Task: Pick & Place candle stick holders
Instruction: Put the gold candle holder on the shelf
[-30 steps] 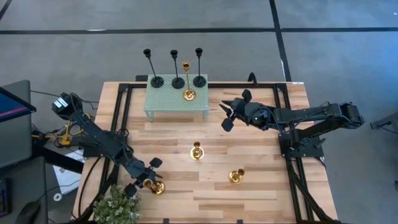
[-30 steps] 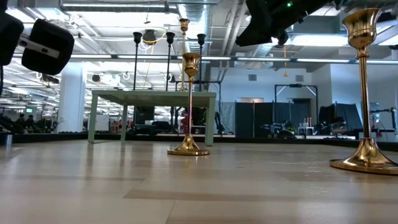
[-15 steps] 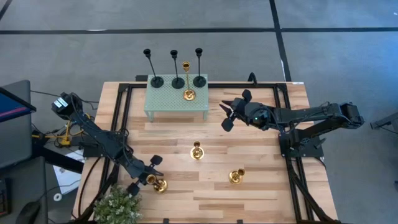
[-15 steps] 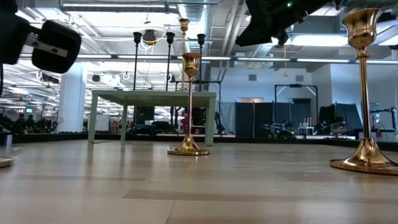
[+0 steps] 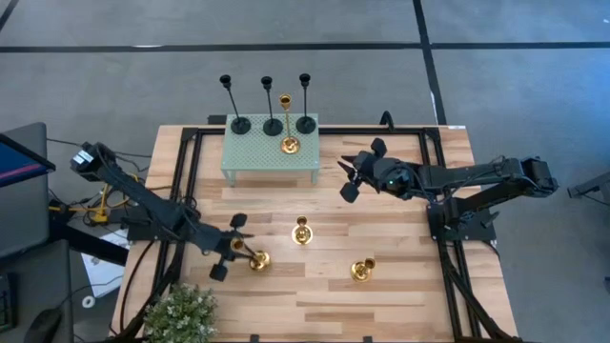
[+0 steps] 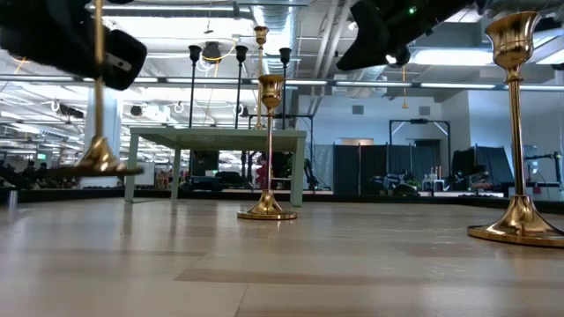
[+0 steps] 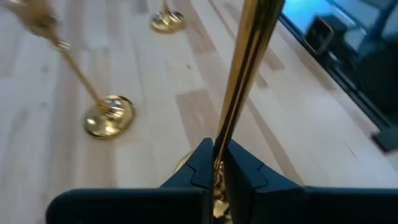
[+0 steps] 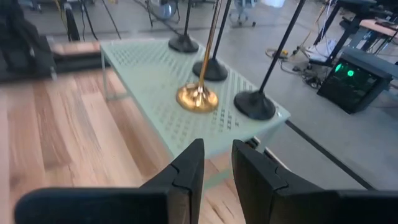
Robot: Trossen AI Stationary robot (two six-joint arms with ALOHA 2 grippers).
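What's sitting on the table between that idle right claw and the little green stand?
Nothing. In the high view, only bare wood separates the right gripper from the green stand carrying four candle holders.

Two dark arms, angular black pincers

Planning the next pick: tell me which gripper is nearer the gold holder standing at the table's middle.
Left. The left gripper, shut on another gold holder, is just beside the middle gold holder. The right gripper hovers farther off, near the green stand.

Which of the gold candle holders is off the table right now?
The one clamped in the left gripper, the gold holder nearest the plant; its base hangs above the wood in the low view.
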